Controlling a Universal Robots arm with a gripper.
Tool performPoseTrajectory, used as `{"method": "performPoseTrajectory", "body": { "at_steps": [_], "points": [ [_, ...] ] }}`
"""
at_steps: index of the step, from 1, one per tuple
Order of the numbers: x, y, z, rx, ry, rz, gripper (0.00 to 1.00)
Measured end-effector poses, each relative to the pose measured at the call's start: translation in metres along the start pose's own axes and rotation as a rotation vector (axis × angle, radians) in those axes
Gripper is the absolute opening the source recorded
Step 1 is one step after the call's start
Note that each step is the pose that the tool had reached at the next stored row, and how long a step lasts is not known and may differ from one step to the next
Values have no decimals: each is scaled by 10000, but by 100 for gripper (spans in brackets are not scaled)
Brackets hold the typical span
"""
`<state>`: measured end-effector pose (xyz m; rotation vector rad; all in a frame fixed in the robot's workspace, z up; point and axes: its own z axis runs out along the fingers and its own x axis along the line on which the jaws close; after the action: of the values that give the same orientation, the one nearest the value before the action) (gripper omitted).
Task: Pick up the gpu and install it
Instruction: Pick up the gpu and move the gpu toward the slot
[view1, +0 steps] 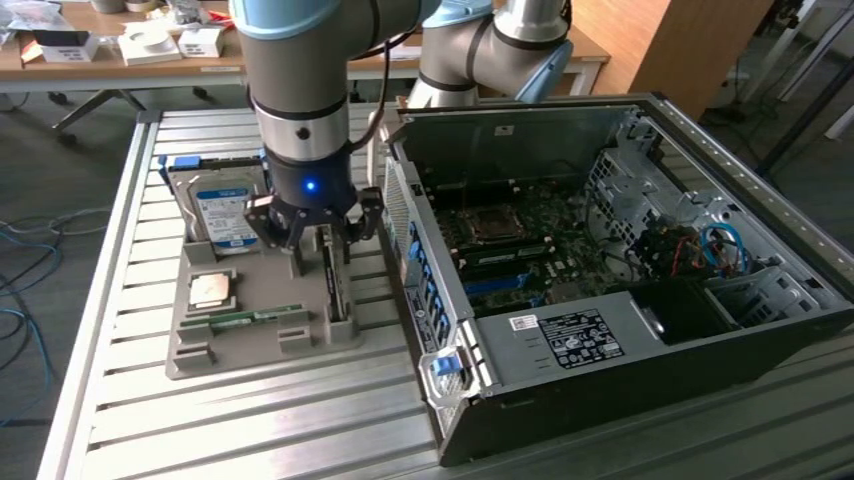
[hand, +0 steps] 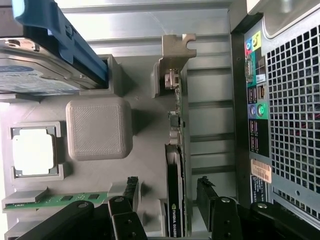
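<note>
- Wrist view: gpu (hand: 174, 170) stands on edge in the grey holder (hand: 100, 127), directly between the fingers of the hand (hand: 168, 194).
- Hand open: one finger (hand: 131, 192) each side of the card, a gap on both sides, gripping nothing.
- Card shroud reads NVIDIA; the second word looks like QUADRO.
- Exterior view: holder sits on the table (view1: 240, 420) beside the open PC case (view1: 521, 140).
</note>
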<state>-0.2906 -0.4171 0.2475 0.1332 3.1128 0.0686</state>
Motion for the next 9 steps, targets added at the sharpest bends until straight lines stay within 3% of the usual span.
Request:
{"method": "performPoseTrajectory", "body": {
  "at_steps": [9],
  "points": [
    [0, -1, 34, 0, 0, 1, 59]
  ]
}}
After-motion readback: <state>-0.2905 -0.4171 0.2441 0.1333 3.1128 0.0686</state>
